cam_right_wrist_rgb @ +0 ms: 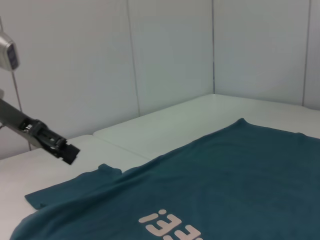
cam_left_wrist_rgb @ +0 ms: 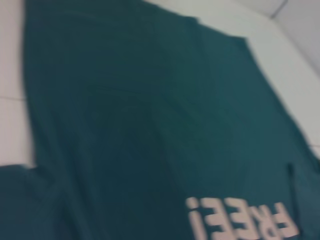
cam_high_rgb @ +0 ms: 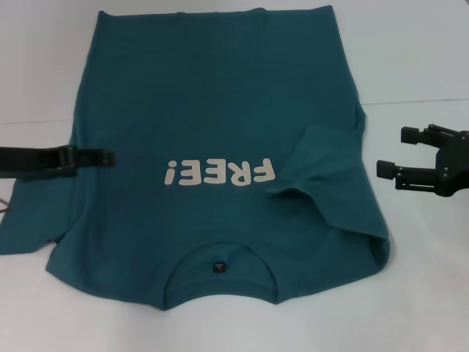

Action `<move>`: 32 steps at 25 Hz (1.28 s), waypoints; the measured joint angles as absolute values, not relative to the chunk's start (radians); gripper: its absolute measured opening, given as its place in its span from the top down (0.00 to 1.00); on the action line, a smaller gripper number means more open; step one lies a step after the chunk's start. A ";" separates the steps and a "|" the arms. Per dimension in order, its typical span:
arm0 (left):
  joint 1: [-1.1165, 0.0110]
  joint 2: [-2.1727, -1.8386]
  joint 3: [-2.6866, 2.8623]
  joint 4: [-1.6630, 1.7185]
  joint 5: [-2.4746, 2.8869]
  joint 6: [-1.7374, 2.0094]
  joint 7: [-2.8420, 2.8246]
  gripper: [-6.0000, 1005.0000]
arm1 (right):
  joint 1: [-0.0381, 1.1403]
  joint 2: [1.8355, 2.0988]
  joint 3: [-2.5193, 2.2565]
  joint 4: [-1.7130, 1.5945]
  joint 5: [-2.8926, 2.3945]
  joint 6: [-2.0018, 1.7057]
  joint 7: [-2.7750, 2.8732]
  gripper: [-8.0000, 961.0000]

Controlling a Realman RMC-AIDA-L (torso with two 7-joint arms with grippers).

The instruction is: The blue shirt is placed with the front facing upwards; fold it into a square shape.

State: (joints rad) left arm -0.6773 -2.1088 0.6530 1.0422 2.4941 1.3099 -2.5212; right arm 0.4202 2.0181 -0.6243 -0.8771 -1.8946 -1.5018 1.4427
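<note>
Left gripper (cam_high_rgb: 110, 157), entering the head view at 9 o'clock: matte black, long and slender, built of segmented blocks tapering to a blunt squared tip; its arm (cam_right_wrist_rgb: 15, 119) in the right wrist view is a flat grey link, with a pale silver-grey housing bearing a small blue marking at 10 o'clock of that view. Right gripper (cam_high_rgb: 392, 151), at 3 o'clock of the head view: matte black, angular; two blocky fingers (cam_high_rgb: 410, 135) with squared ends project from a wider faceted body; a thin dark cable (cam_high_rgb: 6, 206) shows at the 9 o'clock edge.
</note>
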 joint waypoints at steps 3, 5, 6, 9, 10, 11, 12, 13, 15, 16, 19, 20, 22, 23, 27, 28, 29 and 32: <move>-0.678 -2.105 0.649 1.052 2.539 1.307 -2.541 0.13 | 0.420 2.019 -0.623 -0.855 -1.893 -1.485 1.438 0.02; -0.676 -2.104 0.640 1.062 2.578 1.294 -2.550 0.13 | 0.420 2.021 -0.622 -0.844 -1.891 -1.478 1.437 0.02; -0.673 -2.103 0.636 1.067 2.591 1.287 -2.551 0.13 | 0.420 2.021 -0.621 -0.838 -1.890 -1.476 1.436 0.02; -0.658 -2.103 0.631 1.077 2.614 1.272 -2.551 0.13 | 0.420 2.031 -0.618 -0.836 -1.889 -1.474 1.434 0.01; -0.652 -2.103 0.631 1.080 2.623 1.266 -2.552 0.13 | 0.420 2.033 -0.617 -0.839 -1.889 -1.473 1.434 0.01; -0.650 -2.103 0.631 1.083 2.633 1.261 -2.554 0.13 | 0.420 2.033 -0.617 -0.839 -1.889 -1.473 1.434 0.01; -0.647 -2.104 0.631 1.087 2.647 1.253 -2.558 0.13 | 0.420 2.034 -0.616 -0.840 -1.889 -1.473 1.436 0.01; -0.646 -2.106 0.631 1.089 2.664 1.246 -2.565 0.13 | 0.420 2.034 -0.615 -0.841 -1.889 -1.473 1.439 0.01; -0.643 -2.107 0.631 1.093 2.696 1.238 -2.579 0.13 | 0.420 2.034 -0.614 -0.841 -1.891 -1.472 1.443 0.01; -0.644 -2.107 0.634 1.093 2.714 1.237 -2.584 0.13 | 0.420 2.034 -0.613 -0.840 -1.892 -1.471 1.445 0.01; -0.648 -2.110 0.640 1.093 2.757 1.237 -2.601 0.13 | 0.420 2.034 -0.612 -0.835 -1.892 -1.466 1.445 0.01; -0.648 -2.110 0.640 1.093 2.757 1.237 -2.601 0.13 | 0.420 2.035 -0.611 -0.834 -1.892 -1.463 1.445 0.01; -0.650 -2.111 0.644 1.089 2.773 1.242 -2.635 0.13 | 0.420 2.038 -0.611 -0.833 -1.893 -1.459 1.444 0.01; -0.650 -2.111 0.644 1.088 2.773 1.243 -2.643 0.13 | 0.419 2.040 -0.610 -0.832 -1.893 -1.456 1.442 0.01; -0.645 -2.111 0.646 1.087 2.776 1.246 -2.677 0.13 | 0.419 2.046 -0.612 -0.832 -1.893 -1.442 1.438 0.01; -0.644 -2.111 0.646 1.086 2.780 1.247 -2.683 0.13 | 0.419 2.047 -0.612 -0.832 -1.893 -1.441 1.438 0.01; -0.643 -2.111 0.646 1.084 2.788 1.248 -2.687 0.13 | 0.419 2.048 -0.614 -0.831 -1.893 -1.438 1.438 0.01; -0.642 -2.111 0.645 1.068 2.816 1.246 -2.694 0.13 | 0.419 2.053 -0.617 -0.831 -1.893 -1.428 1.438 0.01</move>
State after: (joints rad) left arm -0.6423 -2.1108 0.6453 1.0684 2.8157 1.2459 -2.6937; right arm 0.4188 2.0530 -0.6166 -0.8314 -1.8930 -1.4276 1.4378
